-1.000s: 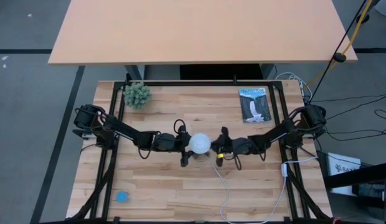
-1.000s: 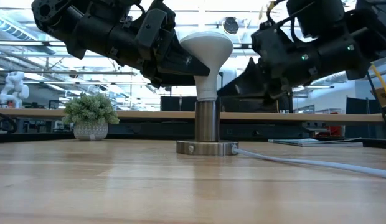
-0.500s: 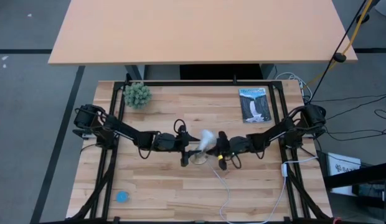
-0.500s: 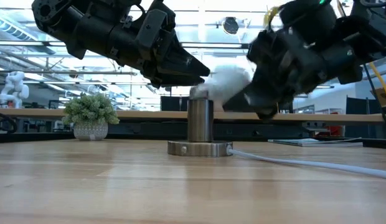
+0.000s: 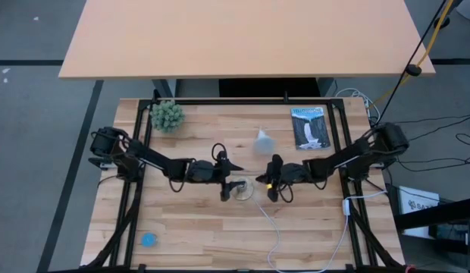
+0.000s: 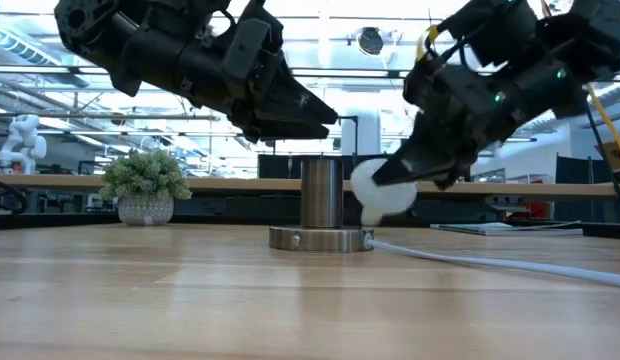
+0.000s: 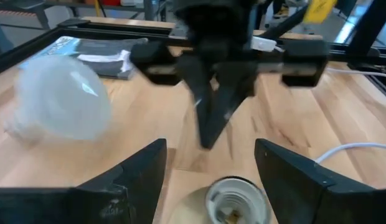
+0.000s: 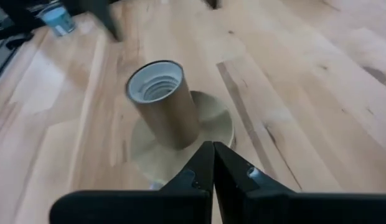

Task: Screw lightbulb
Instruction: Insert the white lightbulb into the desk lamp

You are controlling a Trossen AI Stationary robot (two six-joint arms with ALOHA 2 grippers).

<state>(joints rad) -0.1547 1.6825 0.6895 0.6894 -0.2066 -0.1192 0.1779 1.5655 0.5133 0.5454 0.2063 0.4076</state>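
Bulb's out: the lightbulb [image 5: 264, 141] lies loose on the counter [image 5: 197, 227] behind the empty socket [image 5: 241, 189], left gripper [image 5: 229, 183] jaws spread, right gripper [image 5: 274, 187] jaws pressed together—you need to re-grasp it.

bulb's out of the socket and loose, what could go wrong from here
1. The bulb lies free on the table, held by neither gripper; it may roll off or crack.
2. The socket stands empty between the open left gripper and the shut right gripper; either could knock it or snag its cord.
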